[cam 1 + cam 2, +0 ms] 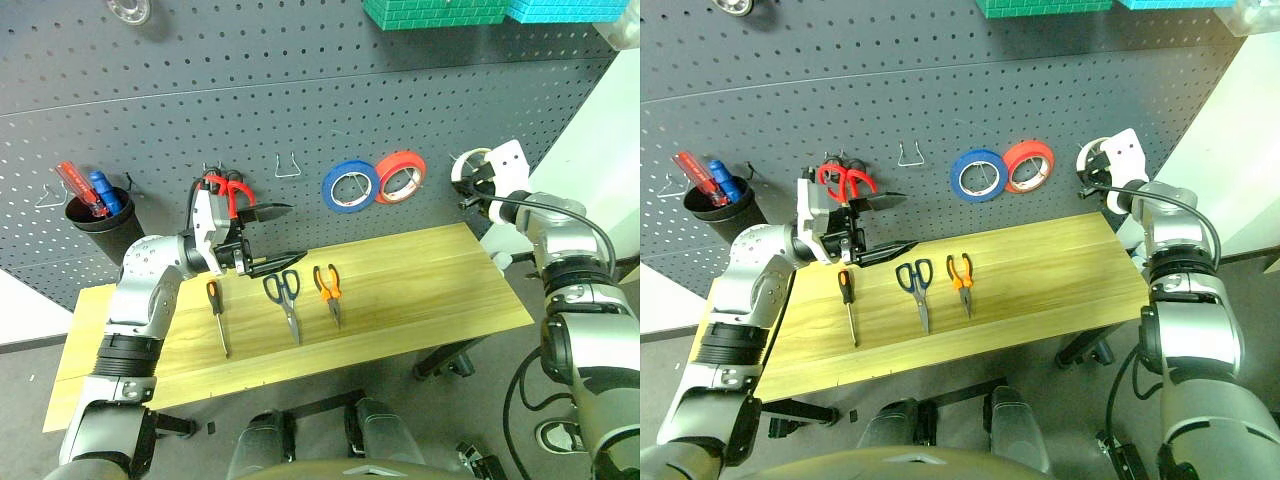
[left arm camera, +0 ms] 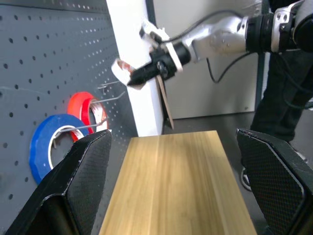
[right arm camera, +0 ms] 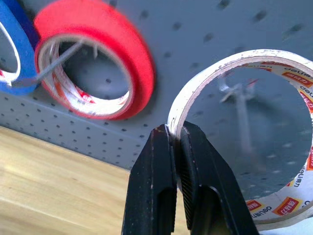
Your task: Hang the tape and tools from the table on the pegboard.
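Observation:
The whitish tape (image 3: 254,55) is pinched by its rim in my shut right gripper (image 3: 174,134), held up close to the pegboard (image 1: 300,90) to the right of the red roll, at the table's far right (image 1: 462,160). A wire hook (image 3: 239,98) shows through the tape's hole. On the table (image 1: 430,290) lie the screwdriver (image 1: 216,315), the dark-handled scissors (image 1: 286,295) and the orange-handled pliers (image 1: 330,290), side by side. My left gripper (image 1: 285,235) hovers open and empty well above them, pointing right along the board.
A blue roll (image 1: 349,186) and a red roll (image 1: 400,176) hang on hooks. Red-handled scissors (image 1: 228,190) hang behind my left gripper, beside an empty wire hook (image 1: 288,165). A black cup with pens (image 1: 97,210) hangs far left. A white wall (image 2: 134,73) borders the board's right end.

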Action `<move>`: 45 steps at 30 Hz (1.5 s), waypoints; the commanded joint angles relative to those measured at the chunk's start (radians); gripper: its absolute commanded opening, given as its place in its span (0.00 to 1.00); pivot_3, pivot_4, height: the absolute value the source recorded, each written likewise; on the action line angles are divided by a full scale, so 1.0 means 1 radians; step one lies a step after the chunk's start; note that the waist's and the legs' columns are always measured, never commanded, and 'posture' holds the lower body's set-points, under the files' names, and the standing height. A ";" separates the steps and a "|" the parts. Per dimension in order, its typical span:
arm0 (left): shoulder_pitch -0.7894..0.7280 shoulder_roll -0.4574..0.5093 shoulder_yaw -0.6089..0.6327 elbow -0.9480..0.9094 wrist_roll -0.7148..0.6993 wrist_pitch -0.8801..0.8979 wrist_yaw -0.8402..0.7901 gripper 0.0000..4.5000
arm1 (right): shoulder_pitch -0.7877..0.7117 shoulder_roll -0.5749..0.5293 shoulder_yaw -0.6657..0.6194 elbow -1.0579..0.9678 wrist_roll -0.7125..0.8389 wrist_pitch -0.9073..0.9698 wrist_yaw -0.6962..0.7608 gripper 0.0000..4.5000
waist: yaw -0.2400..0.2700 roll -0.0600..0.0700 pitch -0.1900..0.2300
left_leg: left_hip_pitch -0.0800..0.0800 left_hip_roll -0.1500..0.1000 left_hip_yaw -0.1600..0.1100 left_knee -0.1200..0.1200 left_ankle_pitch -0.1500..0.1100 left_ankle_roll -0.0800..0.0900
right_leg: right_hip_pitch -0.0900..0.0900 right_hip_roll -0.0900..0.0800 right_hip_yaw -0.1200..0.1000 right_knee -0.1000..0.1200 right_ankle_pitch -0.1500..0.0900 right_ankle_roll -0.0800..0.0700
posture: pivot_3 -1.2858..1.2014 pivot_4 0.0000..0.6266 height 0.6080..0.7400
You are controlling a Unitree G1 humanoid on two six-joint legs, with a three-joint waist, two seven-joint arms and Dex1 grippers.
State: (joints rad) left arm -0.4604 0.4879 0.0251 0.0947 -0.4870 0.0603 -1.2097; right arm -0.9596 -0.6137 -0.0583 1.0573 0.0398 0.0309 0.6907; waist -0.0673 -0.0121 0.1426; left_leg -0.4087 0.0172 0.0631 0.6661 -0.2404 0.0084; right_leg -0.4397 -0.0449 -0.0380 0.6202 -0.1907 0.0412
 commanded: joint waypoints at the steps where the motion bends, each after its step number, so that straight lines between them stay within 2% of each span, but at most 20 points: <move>1: -0.005 0.016 0.009 -0.037 0.009 0.001 0.017 0.95 | -0.073 0.006 -0.011 0.067 -0.014 -0.063 -0.036 0.01 | 0.001 0.000 0.000 | 0.000 0.000 0.000 0.000 0.000 0.000 | 0.000 0.000 0.001 0.000 0.000 0.000 | 0.51 0.08 1.00; 15: -0.057 -0.004 -0.023 0.022 0.056 -0.015 0.054 0.95 | -0.198 0.073 -0.052 0.239 -0.031 -0.091 -0.181 0.01 | 0.015 0.000 0.000 | 0.004 0.000 0.008 0.000 0.000 0.001 | -0.002 0.000 0.008 0.006 0.000 0.000 | 0.53 0.11 1.00; 18: -0.074 -0.009 -0.030 0.053 0.080 -0.036 0.056 0.95 | -0.202 0.083 -0.049 0.247 -0.040 -0.087 -0.189 0.18 | 0.025 0.000 0.000 | 0.005 0.000 0.011 0.000 0.001 0.001 | -0.002 0.000 0.009 0.008 0.000 0.000 | 0.54 0.12 1.00; 26: -0.047 0.002 -0.018 0.023 0.075 -0.020 0.063 0.95 | -0.187 0.069 -0.038 0.227 -0.062 -0.088 -0.139 0.74 | 0.031 0.000 0.000 | 0.005 0.000 0.011 0.000 0.001 0.002 | -0.003 -0.001 0.011 0.008 -0.001 -0.001 | 0.54 0.13 1.00; 27: -0.037 0.004 -0.016 0.010 0.071 -0.013 0.065 0.95 | -0.183 0.061 -0.039 0.217 -0.059 -0.088 -0.120 0.84 | 0.030 0.000 0.000 | 0.005 0.000 0.011 0.000 0.001 0.002 | -0.003 -0.001 0.011 0.008 -0.001 -0.001 | 0.54 0.13 1.00; 28: -0.025 0.007 -0.014 -0.005 0.067 -0.007 0.068 0.95 | -0.176 0.051 -0.041 0.201 -0.053 -0.086 -0.086 0.89 | 0.030 0.000 0.000 | 0.005 0.000 0.012 0.000 0.001 0.002 | -0.003 -0.001 0.011 0.008 -0.001 -0.001 | 0.54 0.14 1.00; 30: -0.004 0.013 -0.012 -0.033 0.061 0.003 0.072 0.95 | -0.161 0.032 -0.043 0.166 -0.042 -0.074 -0.024 0.89 | 0.031 0.000 0.000 | 0.005 0.001 0.012 -0.001 0.001 0.002 | -0.003 -0.001 0.011 0.008 -0.001 -0.001 | 0.54 0.14 1.00; 33: 0.032 0.024 -0.004 -0.076 0.047 0.025 0.078 0.95 | -0.091 -0.007 -0.042 0.040 -0.018 -0.025 0.088 0.89 | 0.036 0.000 0.000 | 0.005 0.001 0.012 -0.001 0.001 0.002 | -0.004 -0.001 0.011 0.008 -0.001 -0.002 | 0.54 0.15 1.00; 36: 0.046 0.030 -0.003 -0.093 0.041 0.031 0.082 0.95 | -0.037 -0.021 -0.046 -0.072 -0.001 0.033 0.121 0.89 | 0.049 0.000 0.000 | 0.005 0.001 0.012 -0.001 0.001 0.002 | -0.004 -0.001 0.011 0.008 -0.004 0.000 | 0.54 0.15 1.00; 39: 0.105 0.050 0.017 -0.163 0.009 0.072 0.088 0.95 | 0.142 -0.069 -0.075 -0.440 0.087 0.267 0.194 0.89 | 0.056 0.000 0.001 | 0.005 0.002 0.012 -0.001 0.001 0.002 | -0.004 -0.001 0.011 0.008 -0.004 0.000 | 0.53 0.18 1.00; 41: 0.142 0.058 0.024 -0.208 0.008 0.085 0.107 0.95 | 0.238 -0.085 -0.086 -0.645 0.129 0.401 0.193 0.89 | 0.059 0.000 0.001 | 0.004 0.003 0.011 -0.001 0.000 0.003 | -0.005 -0.001 0.012 0.008 -0.005 0.000 | 0.53 0.20 1.00; 45: 0.213 0.071 0.026 -0.269 0.024 0.123 0.172 0.95 | 0.372 -0.105 -0.089 -0.948 0.194 0.621 0.174 0.89 | 0.056 0.000 0.002 | 0.003 0.003 0.012 -0.001 0.000 0.003 | -0.007 -0.003 0.012 0.007 -0.005 0.000 | 0.53 0.21 1.00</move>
State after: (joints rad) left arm -0.2588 0.5480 0.0273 -0.1250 -0.4590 0.1721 -1.0639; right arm -0.5919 -0.6982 -0.1263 0.2308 0.1932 0.5811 0.8703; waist -0.0108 -0.0119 0.1450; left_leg -0.4057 0.0203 0.0757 0.6649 -0.2405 0.0112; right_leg -0.4463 -0.0481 -0.0263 0.6273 -0.1958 0.0412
